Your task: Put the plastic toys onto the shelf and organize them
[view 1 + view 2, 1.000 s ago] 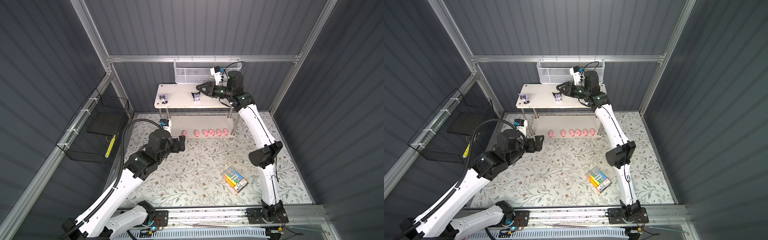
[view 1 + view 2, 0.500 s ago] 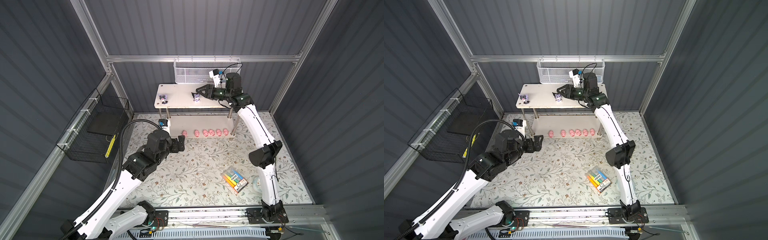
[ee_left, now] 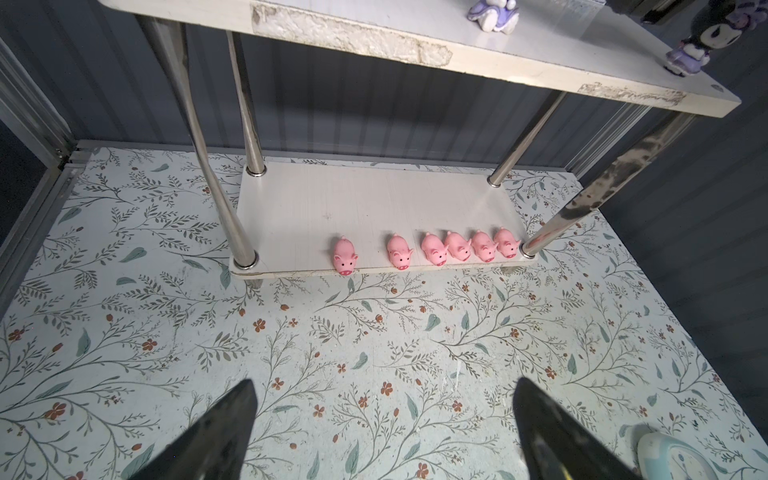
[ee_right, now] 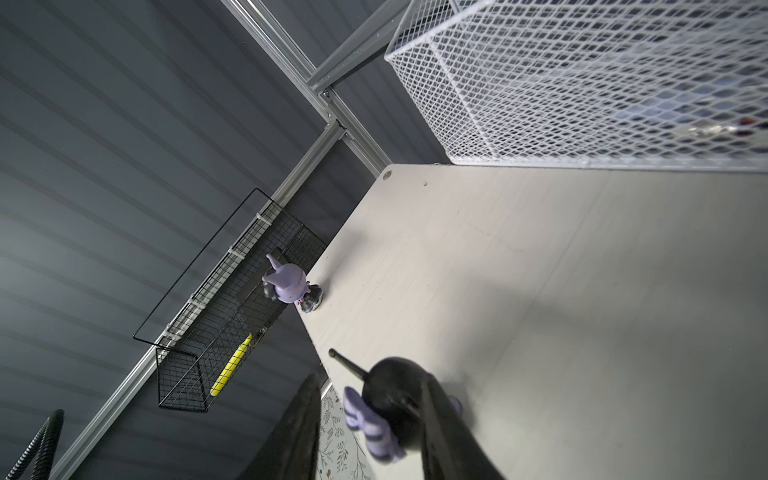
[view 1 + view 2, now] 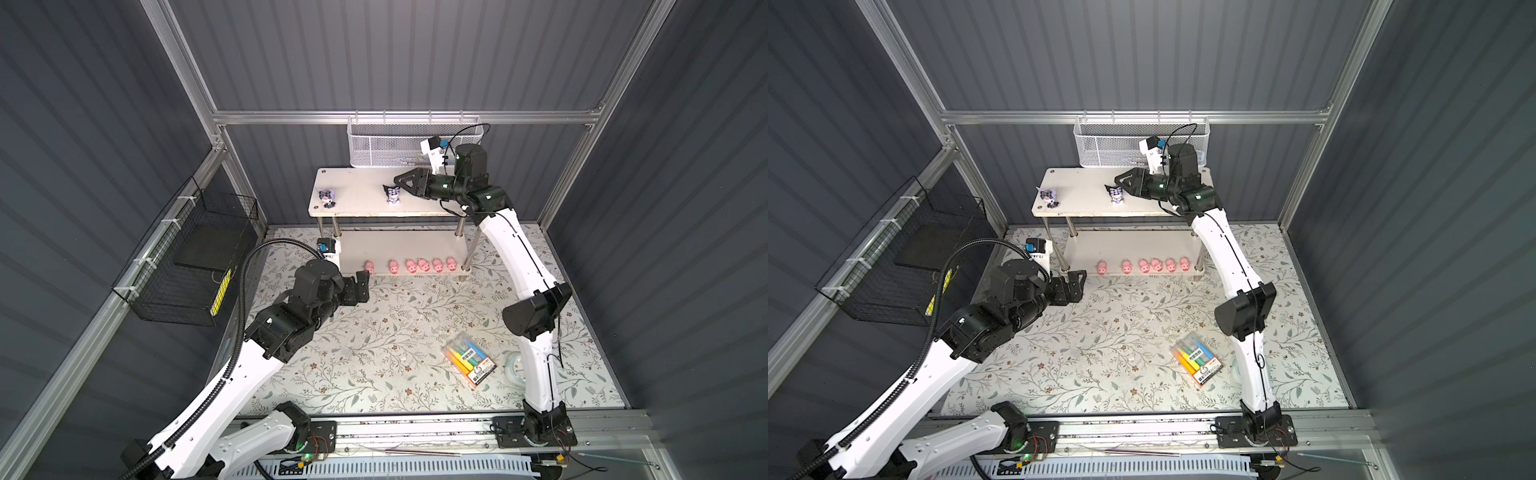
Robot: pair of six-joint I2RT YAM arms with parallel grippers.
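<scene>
Fingers (image 4: 442,436) of the right gripper (image 5: 397,183) flank the head of a black-eared figurine (image 5: 392,195) standing near the front edge of the shelf's top board (image 5: 357,203); I cannot tell whether they pinch it. A skewed pull-away could topple it off. The left gripper (image 3: 384,388), spread wide and empty, hovers before the six pink pigs (image 3: 433,248) lining the front lip of the lower board (image 3: 374,199); a bump would spill them.

No text could be read anywhere: the label on the marker pack (image 5: 469,360) was too small to make out, and the clock (image 3: 675,459) face showed only blurred marks
</scene>
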